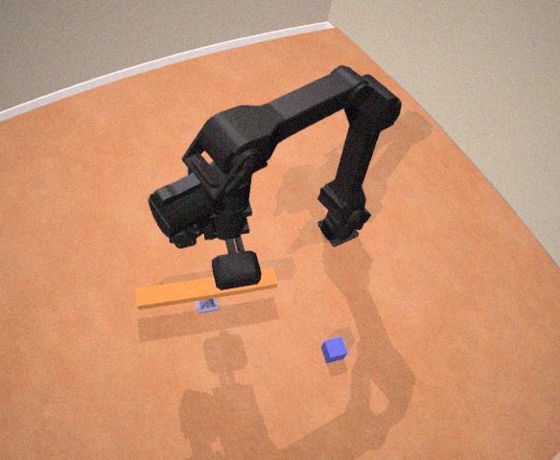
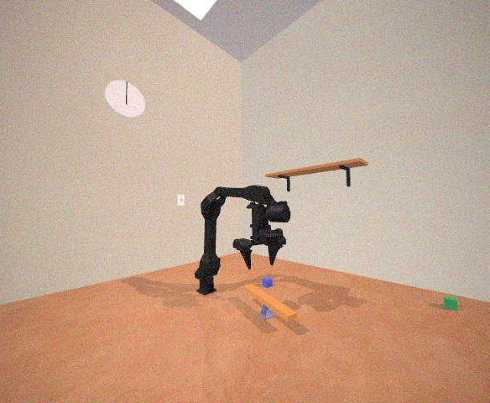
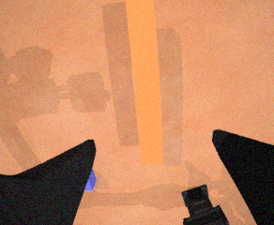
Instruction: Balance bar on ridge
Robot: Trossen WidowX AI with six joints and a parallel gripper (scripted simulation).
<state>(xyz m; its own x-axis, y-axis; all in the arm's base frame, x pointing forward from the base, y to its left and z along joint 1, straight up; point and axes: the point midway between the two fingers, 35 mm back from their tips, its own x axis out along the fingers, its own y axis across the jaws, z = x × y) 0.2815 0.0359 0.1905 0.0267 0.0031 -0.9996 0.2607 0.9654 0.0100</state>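
Observation:
The orange bar (image 1: 171,295) (image 2: 271,301) (image 3: 146,84) lies across the small pale blue ridge (image 1: 207,305) (image 2: 265,312), which is under about its middle. The bar looks level, and its shadows lie apart from it, with both ends off the table. The contact with the ridge's top is hidden under the bar. My gripper (image 1: 237,284) (image 2: 261,266) (image 3: 154,141) is wide open and empty. It hangs above the bar, towards the end nearer the arm's base, with a gap below its fingertips in the exterior view.
A blue cube (image 1: 335,349) (image 2: 267,282) (image 3: 90,181) stands on the table beyond the bar's near-base end. A green block (image 2: 450,303) stands far off at the right in the exterior view. A wooden shelf (image 2: 319,168) is on the wall.

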